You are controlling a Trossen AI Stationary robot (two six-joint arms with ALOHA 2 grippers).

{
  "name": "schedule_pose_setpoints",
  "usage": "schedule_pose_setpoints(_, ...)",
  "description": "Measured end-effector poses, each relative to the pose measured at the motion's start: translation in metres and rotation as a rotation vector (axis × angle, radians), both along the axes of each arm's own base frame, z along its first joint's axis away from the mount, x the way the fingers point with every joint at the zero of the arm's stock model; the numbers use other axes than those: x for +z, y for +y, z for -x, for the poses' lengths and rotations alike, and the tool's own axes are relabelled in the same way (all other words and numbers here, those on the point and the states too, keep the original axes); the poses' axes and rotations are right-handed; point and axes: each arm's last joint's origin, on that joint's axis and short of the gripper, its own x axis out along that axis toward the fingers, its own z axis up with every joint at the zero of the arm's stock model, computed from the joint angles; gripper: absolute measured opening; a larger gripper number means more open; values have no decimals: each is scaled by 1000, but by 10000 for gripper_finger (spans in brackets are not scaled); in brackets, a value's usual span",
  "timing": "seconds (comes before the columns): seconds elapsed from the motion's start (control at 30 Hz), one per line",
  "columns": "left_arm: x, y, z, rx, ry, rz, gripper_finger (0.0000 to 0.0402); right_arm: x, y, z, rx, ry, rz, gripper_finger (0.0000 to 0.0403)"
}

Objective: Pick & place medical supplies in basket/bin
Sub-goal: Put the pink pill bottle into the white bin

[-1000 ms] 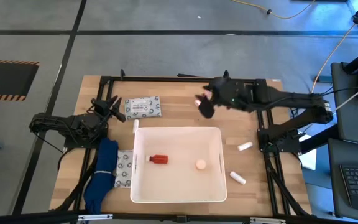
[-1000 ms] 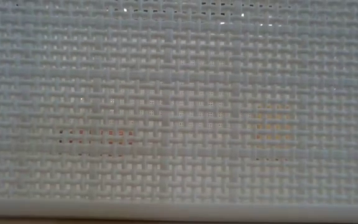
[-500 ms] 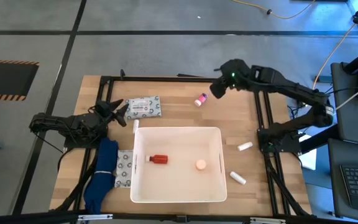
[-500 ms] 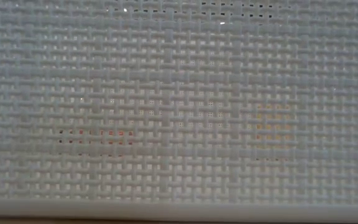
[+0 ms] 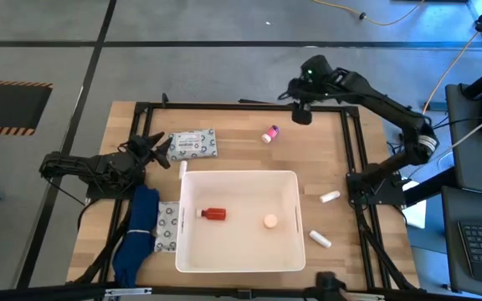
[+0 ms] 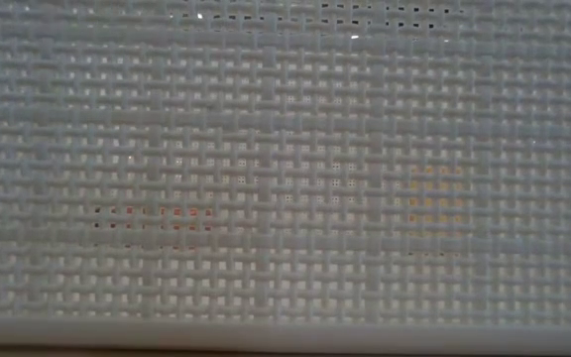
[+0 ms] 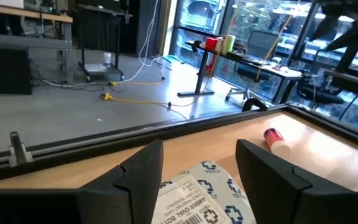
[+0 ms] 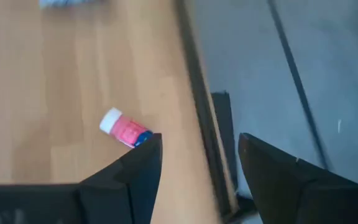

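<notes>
The white bin [image 5: 239, 256] stands mid-table, holding the red bottle [image 5: 214, 214] and the orange-capped vial [image 5: 270, 221]. The white-capped pink vial [image 5: 269, 134] lies on its side on the wood beyond the bin, also visible as the pink vial [image 8: 124, 129]. One patterned packet [image 5: 192, 144] lies flat at the far left, a second packet [image 5: 168, 226] beside the bin's left wall. White tubes [image 5: 330, 197] [image 5: 320, 239] lie right of the bin, another tube [image 5: 182, 170] at its far left corner. My left gripper [image 5: 159, 146] is open at the packet's [image 7: 197, 196] left end. My right gripper [image 5: 301, 113] is open over the table's far edge, right of the pink vial.
A blue cloth [image 5: 136, 234] lies along the left side near my left arm. A black frame rail [image 5: 224, 106] runs round the tabletop. The bin's woven wall [image 6: 285, 178] fills the low view. Bare wood lies between the bin and the far rail.
My right gripper has drawn back from just over the white-capped pink vial, lowering and moving toward the table's far right edge. The vial stays lying where it was.
</notes>
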Motion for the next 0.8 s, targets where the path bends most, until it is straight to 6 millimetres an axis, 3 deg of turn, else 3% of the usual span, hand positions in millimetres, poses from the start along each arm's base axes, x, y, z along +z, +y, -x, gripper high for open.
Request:
schedule_pose_setpoints(0.1, 0, 0, 0, 10, 8, -7, 198, -16, -10, -9, 178, 60, 23, 209)
schedule_pose_setpoints(0.3, 0, 0, 1, 26, 9, -11, 198, -41, -17, -18, 241, 146, -42, 206)
schedule_pose_setpoints(0.53, 0, 1, 1, 34, 11, -13, 199, -70, -18, -36, 515, 219, -40, 206)
schedule_pose_setpoints(0.8, 0, 1, 2, 83, 30, -33, 198, -91, -18, -50, 511, 238, -116, 206)
